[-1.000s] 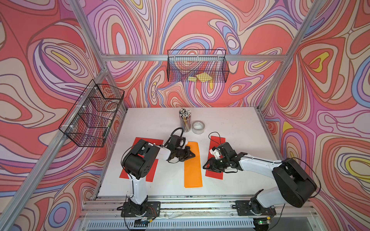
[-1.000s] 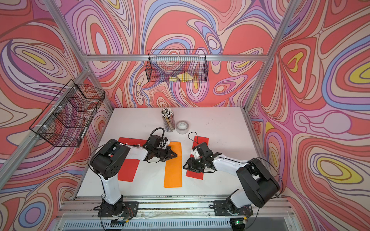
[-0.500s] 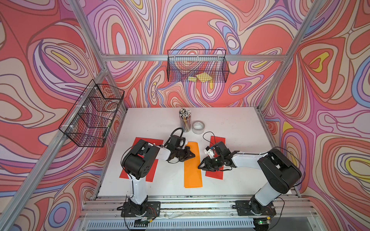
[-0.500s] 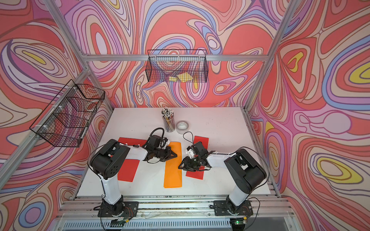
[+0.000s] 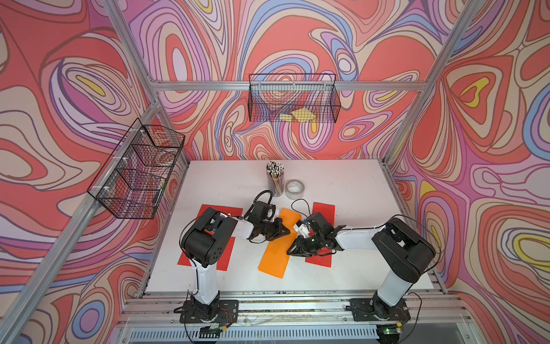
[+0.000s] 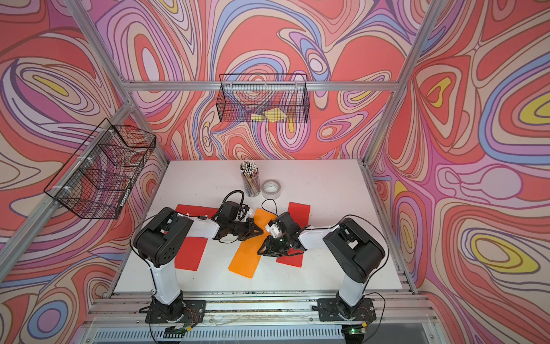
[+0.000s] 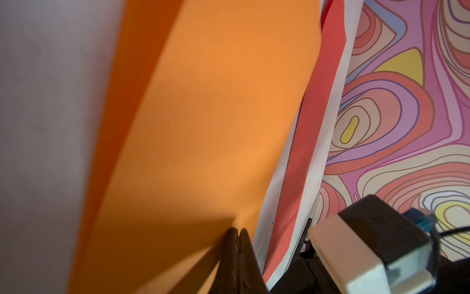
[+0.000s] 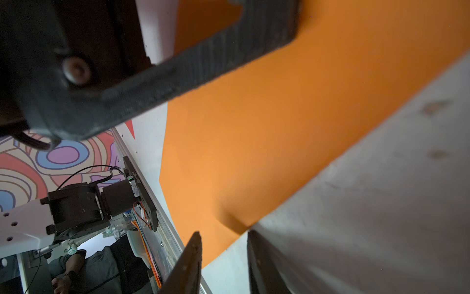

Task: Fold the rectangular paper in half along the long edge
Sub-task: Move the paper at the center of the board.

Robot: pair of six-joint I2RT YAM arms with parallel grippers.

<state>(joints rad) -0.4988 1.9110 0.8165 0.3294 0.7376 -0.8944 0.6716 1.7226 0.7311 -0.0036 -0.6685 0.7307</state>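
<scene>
On the white table (image 5: 342, 190) the orange paper (image 5: 273, 259) lies mid-table, the left gripper (image 5: 286, 231) closed with its tips on the paper's far half and the right gripper (image 5: 290, 252) with jaws slightly apart at the paper's right edge.

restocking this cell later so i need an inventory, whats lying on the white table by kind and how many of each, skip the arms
orange paper sheet: 1
red paper sheets: 2
pencil cup: 1
tape roll: 1
total: 5
</scene>
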